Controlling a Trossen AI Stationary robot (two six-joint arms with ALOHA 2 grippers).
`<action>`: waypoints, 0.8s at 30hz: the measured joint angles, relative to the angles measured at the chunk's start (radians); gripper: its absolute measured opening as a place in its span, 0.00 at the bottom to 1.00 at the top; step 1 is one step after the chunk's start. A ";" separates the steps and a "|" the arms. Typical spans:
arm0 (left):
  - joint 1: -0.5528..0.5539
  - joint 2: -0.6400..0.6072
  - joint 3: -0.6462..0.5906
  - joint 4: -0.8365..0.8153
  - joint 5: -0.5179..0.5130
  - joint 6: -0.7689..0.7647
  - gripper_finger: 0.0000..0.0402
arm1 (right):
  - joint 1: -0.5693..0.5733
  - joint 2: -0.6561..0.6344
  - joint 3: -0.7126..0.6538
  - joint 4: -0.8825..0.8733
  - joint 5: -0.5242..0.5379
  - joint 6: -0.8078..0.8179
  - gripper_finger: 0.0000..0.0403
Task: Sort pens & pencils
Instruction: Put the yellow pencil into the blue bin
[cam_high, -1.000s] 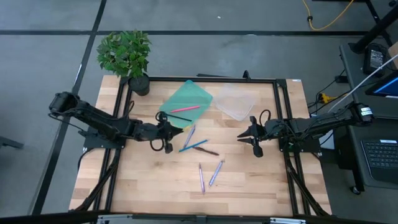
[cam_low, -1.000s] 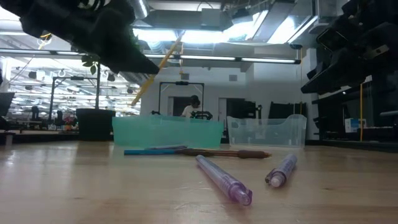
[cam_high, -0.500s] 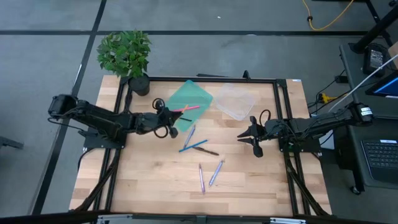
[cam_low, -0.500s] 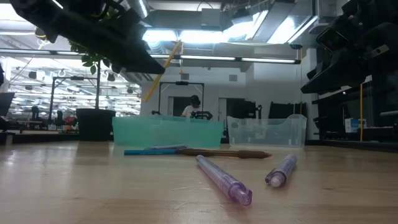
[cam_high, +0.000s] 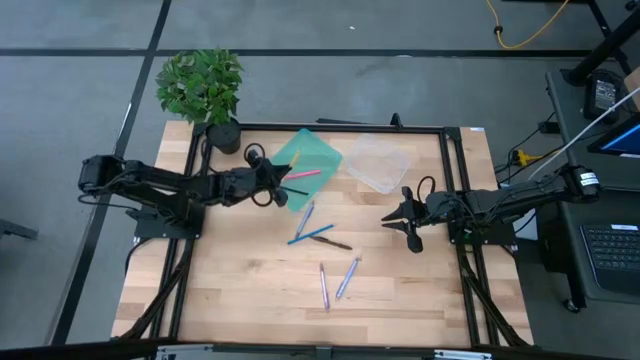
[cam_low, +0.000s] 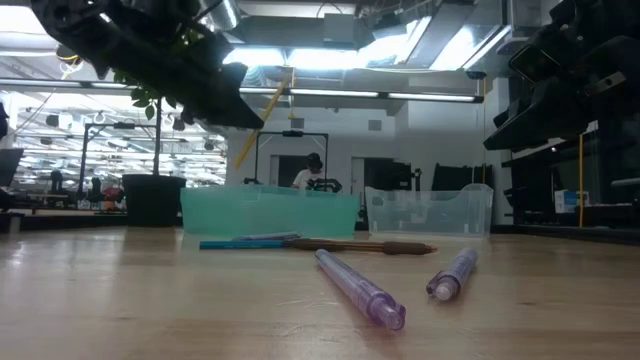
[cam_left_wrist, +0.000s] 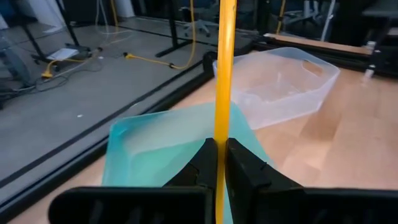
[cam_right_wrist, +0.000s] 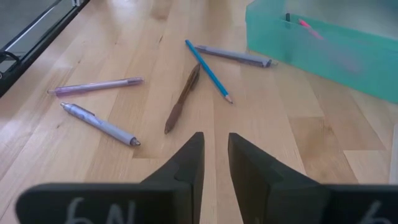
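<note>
In the high view the left gripper (cam_high: 283, 178) sits left of centre in the upper half of the frame, at the left edge of the green tray (cam_high: 322, 152); its fingers are pinched tight on a yellow pencil (cam_left_wrist: 222, 93), which the left wrist view shows running straight up the middle of the frame between the two dark fingers (cam_left_wrist: 245, 167), above the tray's floor; in the low view the same pencil slants across the upper middle of the frame, above the tray's front wall; a pink pen (cam_high: 303, 174) lies inside the green tray, just right of the left gripper; the clear tray (cam_high: 380, 165) stands to the right of the green one, touching or nearly touching it, near the top centre; on the bare wood at frame centre lie a lavender pen (cam_high: 305, 216), a blue pencil (cam_high: 311, 235) and a dark brown pencil (cam_high: 333, 241), close together, the blue and brown ones crossing or touching; lower, two more lavender pens (cam_high: 323, 285) lie side by side in the lower middle, apart from the upper cluster; the right gripper (cam_high: 404, 228) waits right of centre, over bare table, its fingers a narrow gap apart and holding nothing; a potted plant (cam_high: 203, 88) stands at the table's upper left corner
</note>
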 joint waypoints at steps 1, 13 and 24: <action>0.007 0.000 0.000 0.000 0.001 -0.001 0.03 | 0.000 0.000 0.000 0.000 0.000 0.000 0.19; 0.143 0.068 0.140 -0.256 0.236 -0.038 0.03 | 0.000 0.000 0.000 0.006 0.051 -0.001 0.19; 0.233 0.289 0.428 -0.651 0.337 -0.007 0.03 | 0.000 0.000 0.000 0.005 0.077 -0.001 0.19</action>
